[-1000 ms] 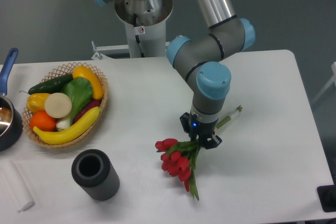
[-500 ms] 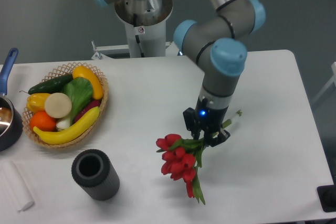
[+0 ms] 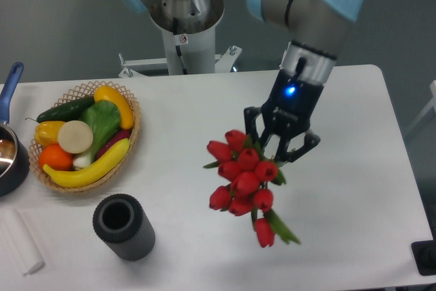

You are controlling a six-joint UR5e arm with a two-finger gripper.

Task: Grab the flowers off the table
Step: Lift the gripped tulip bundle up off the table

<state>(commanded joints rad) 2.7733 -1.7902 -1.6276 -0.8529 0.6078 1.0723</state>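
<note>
The flowers (image 3: 245, 180) are a bunch of red tulips with green leaves. They hang in the air well above the white table (image 3: 354, 195), heads pointing up toward the camera. My gripper (image 3: 281, 146) is shut on their stems just behind the blooms. The long stems are hidden behind the gripper and wrist.
A wicker basket (image 3: 131, 142) of fruit and vegetables stands at the left. A dark grey cylinder (image 3: 123, 226) stands at front left. A pot with a blue handle (image 3: 8, 141) is at the left edge, a white block (image 3: 20, 242) at the front left corner.
The gripper has risen with the flowers in it, lifting them off the table and up toward the camera. The arm has swung upward and to the right.
</note>
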